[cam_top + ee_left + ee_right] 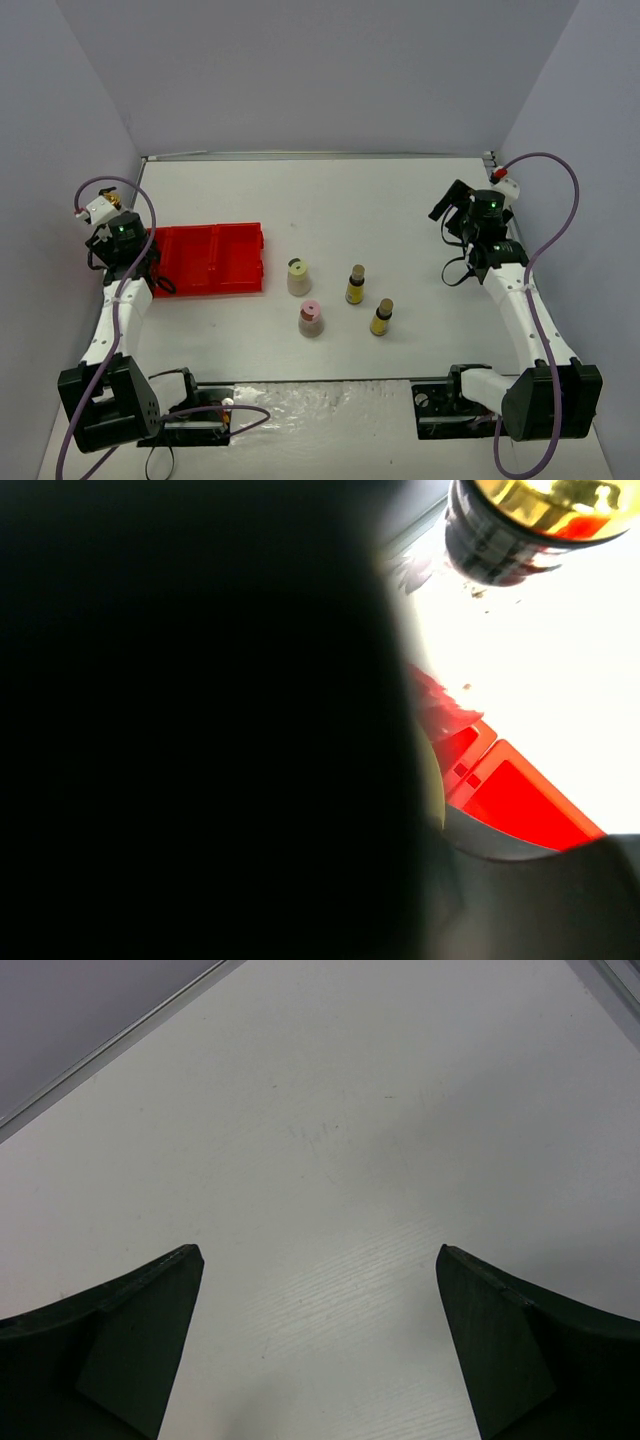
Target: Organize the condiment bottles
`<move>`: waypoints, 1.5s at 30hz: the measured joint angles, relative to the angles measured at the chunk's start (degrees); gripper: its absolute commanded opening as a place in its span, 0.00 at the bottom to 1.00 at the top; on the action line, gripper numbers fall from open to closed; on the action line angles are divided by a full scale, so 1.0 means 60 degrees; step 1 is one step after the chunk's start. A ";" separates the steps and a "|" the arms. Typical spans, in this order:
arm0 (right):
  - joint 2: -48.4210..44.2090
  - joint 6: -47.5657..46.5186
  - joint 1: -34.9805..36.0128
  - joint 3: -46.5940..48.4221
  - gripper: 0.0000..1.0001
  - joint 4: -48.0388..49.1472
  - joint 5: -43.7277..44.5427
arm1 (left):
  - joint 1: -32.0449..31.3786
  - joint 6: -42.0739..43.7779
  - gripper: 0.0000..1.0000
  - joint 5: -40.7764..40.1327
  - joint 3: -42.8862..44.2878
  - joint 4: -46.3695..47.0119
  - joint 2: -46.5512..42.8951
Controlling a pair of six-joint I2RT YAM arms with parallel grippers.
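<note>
A tray (230, 262) sits on the left part of the table (400, 200). Four bottles stand apart to its right. The rear squat bottle (299, 277) is nearest the tray, with the front squat bottle (311, 319) just before it. The rear small bottle (355, 285) is further right, and the front small bottle (381, 317) is rightmost.

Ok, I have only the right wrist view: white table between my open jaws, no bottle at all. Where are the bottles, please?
Observer: Four stand mid-table, left of your arm: the yellow-capped beige bottle, the pink-capped beige bottle, the far brown-capped bottle and the near brown-capped bottle.
Operator: And where is the tray?
Observer: The red tray lies further left, with the left arm over its left end.
Operator: Does the left arm hold something?
Observer: I cannot tell. Its wrist view is mostly dark, but it shows a gold-topped bottle and part of the tray.
</note>
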 measured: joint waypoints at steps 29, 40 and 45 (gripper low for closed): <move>0.0007 0.0165 0.0045 -0.0059 1.00 0.0085 -0.0081 | -0.0101 -0.0276 0.89 0.0313 0.0739 -0.1642 -0.0851; 0.0011 0.0215 0.0189 -0.0059 1.00 0.0146 -0.0081 | -0.1153 -0.0483 0.90 0.0416 0.2598 -0.4624 -0.0978; 0.0056 0.0218 0.0189 -0.0059 1.00 0.0150 -0.0081 | -0.2279 -0.0961 0.90 0.0045 0.2932 -0.6222 -0.1318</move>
